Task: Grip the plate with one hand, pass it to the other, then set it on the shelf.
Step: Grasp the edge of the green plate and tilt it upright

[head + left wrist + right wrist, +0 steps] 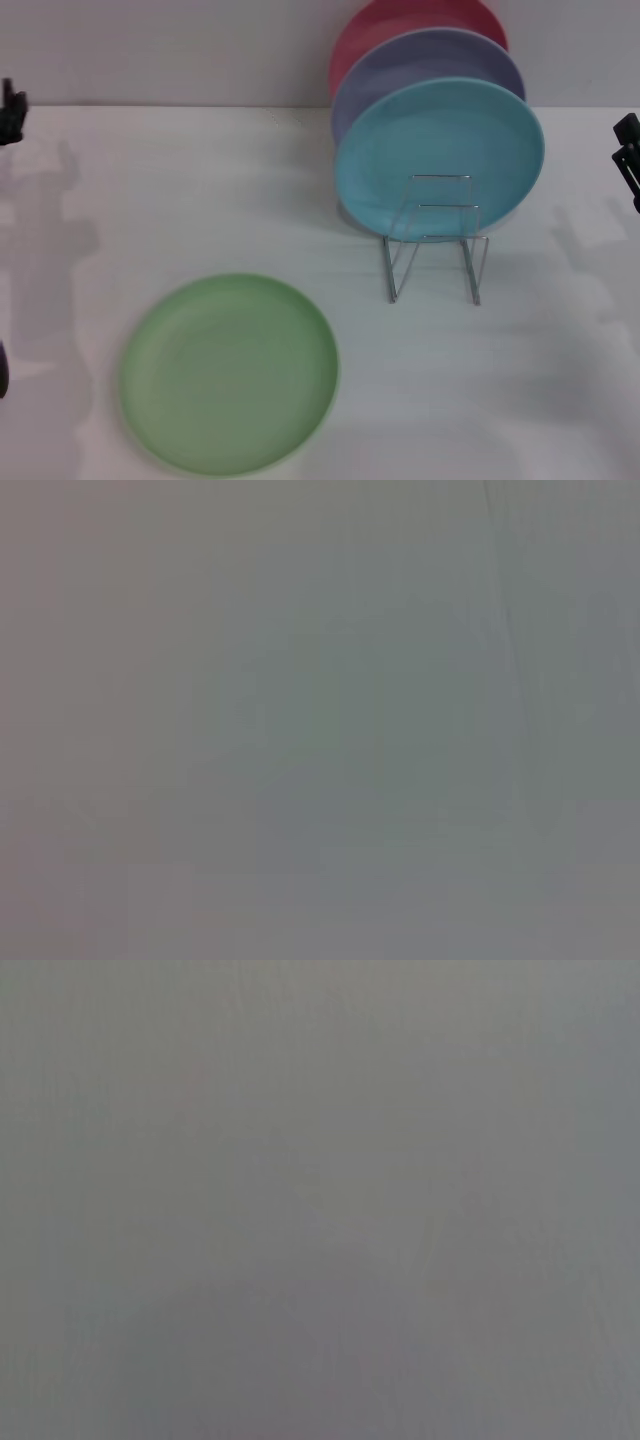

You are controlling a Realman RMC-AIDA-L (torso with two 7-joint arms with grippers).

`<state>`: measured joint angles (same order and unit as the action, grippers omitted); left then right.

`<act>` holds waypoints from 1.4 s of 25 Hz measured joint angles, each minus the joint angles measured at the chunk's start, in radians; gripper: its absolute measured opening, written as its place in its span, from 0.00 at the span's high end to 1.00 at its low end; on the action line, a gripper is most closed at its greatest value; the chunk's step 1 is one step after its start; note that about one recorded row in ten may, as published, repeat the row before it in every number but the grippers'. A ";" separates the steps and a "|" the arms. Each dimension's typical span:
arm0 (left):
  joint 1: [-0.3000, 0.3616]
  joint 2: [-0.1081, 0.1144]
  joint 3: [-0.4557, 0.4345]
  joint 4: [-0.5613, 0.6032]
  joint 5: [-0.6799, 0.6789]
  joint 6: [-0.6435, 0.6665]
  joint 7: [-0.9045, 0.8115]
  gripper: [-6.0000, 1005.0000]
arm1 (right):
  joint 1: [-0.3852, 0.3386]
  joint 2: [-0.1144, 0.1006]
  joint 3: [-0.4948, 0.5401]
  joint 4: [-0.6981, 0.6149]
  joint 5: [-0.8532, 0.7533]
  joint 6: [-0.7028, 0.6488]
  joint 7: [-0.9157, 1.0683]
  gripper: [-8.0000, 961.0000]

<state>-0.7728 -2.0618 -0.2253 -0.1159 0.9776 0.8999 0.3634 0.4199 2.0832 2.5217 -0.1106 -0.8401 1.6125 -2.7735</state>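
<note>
The white table (200,180) is holding everything. The light green plate (229,373) is lying flat on it, near the front and toward the robot's left. The wire shelf (435,240) is standing off to the plate's right, farther back, with a blue plate (440,150) leaning in it. The left gripper (10,112) is sitting closer to the green plate than the right gripper (628,150). Whether either is open cannot be told.

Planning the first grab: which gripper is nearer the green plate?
Left. The left gripper sits at the table's left edge, to the left of the green plate; the right gripper is across the table, beyond the rack.
</note>
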 joint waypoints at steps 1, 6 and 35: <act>0.000 0.000 0.000 0.000 0.000 0.000 0.000 0.20 | -0.001 0.000 0.000 0.001 0.000 0.000 0.000 0.19; -0.048 0.023 0.007 0.009 0.023 -0.147 -0.122 0.20 | -0.005 0.000 0.000 0.003 -0.001 -0.001 0.000 0.19; 0.168 -0.005 -0.020 0.006 0.564 0.701 -0.445 0.20 | 0.005 0.001 0.007 0.008 -0.001 -0.040 -0.006 0.19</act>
<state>-0.6047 -2.0670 -0.2451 -0.1099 1.5420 1.6007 -0.0818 0.4254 2.0840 2.5291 -0.1027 -0.8406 1.5723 -2.7795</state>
